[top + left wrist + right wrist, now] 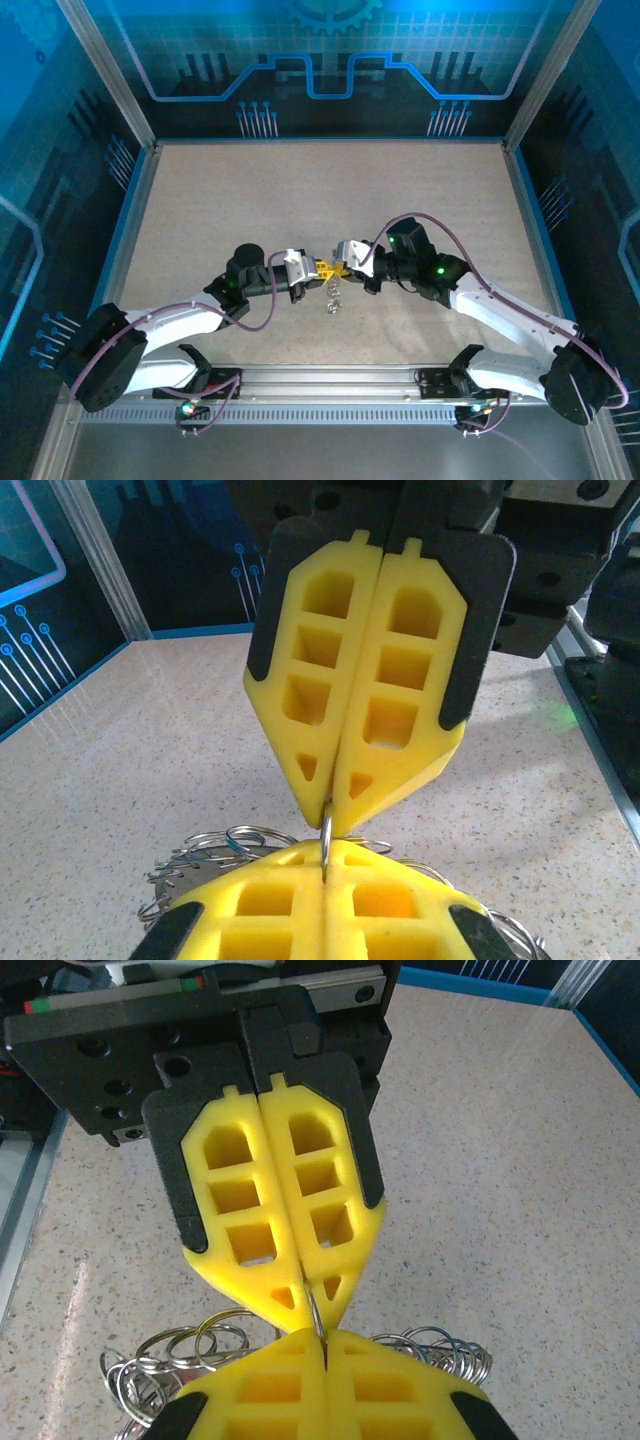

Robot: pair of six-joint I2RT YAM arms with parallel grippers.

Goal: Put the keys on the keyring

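two claws met tip to tip | my left claw and right claw were both clenched on the keyring wire | its silvery fringe hung beneath them, over the table near-centre

The keyring is a small silvery bunch over the table, near its middle and a little toward the near edge; whether it touches the surface cannot be told. Its thin wire stands upright and edge-on, pinched from the left by the left gripper and from the right by the right gripper, both closed on it. Small silvery loops fringe it, fanned out and overlapping below the tips.
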